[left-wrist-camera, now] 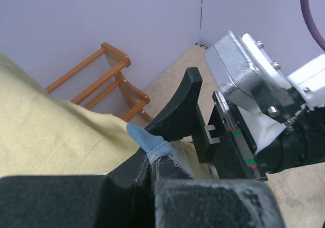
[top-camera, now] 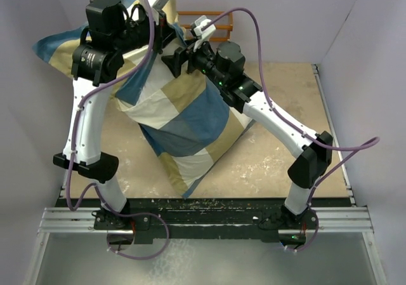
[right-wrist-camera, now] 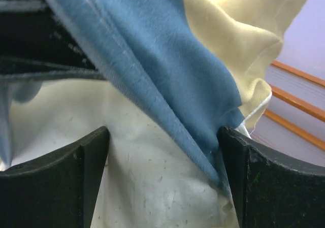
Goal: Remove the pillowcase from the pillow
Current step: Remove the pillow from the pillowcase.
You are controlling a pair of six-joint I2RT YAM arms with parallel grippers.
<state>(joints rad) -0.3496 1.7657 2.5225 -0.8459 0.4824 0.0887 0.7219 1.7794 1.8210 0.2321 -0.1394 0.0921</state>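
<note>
Blue pillowcase (top-camera: 184, 126) edge is being pinched tight by the left claw (left-wrist-camera: 149, 156), held up over the counter (top-camera: 279, 164). The right claw (right-wrist-camera: 162, 180) is sitting wide open around the pillowcase's white patch and blue edge. Next, I think, it needs to close on the pillowcase's blue edge.

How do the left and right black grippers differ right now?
The left gripper is shut, pinching a blue edge of the tan, cream and blue fabric pillowcase; the right gripper is open. Left holds cloth; right only straddles the pillowcase's white patch and a blue fold. Both meet at the raised end.
</note>
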